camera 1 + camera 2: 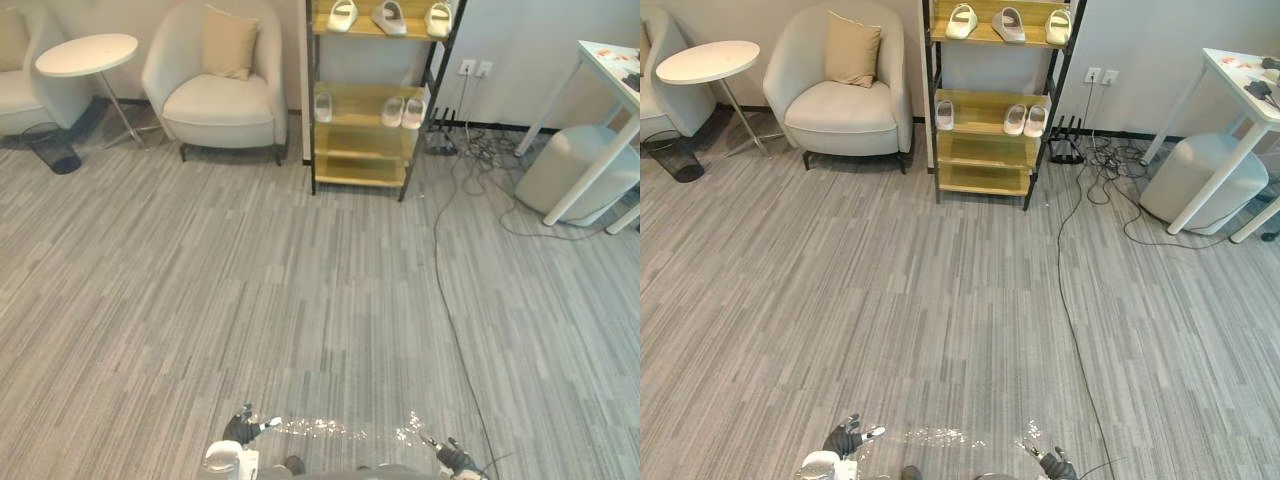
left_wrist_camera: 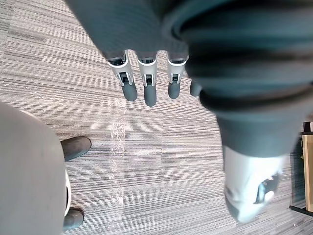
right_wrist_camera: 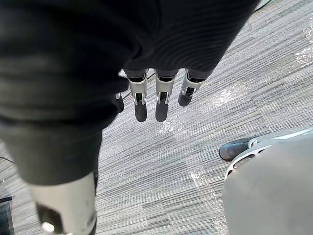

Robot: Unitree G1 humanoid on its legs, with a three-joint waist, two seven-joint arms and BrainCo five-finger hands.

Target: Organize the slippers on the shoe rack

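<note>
**Slippers far ahead on the rack, both hands low and empty**

The shoe rack (image 1: 358, 142) stood at the far side of the room, well apart from the robot. It was a little right of the midline between the hands, so neither hand was clearly nearer, the right perhaps slightly. Three slippers (image 1: 389, 17) lay on its top shelf (image 1: 364, 30). On the shelf below, a single slipper (image 1: 323, 107) sat at the left and a pair (image 1: 403, 111) side by side at the right, long axes running near to far. The left hand (image 1: 240, 430) and right hand (image 1: 455, 460) hung over the near floor (image 1: 300, 300), fingers (image 2: 149, 88) straight, slightly apart, holding nothing. Any reach would likely call for walking forward first.
</note>
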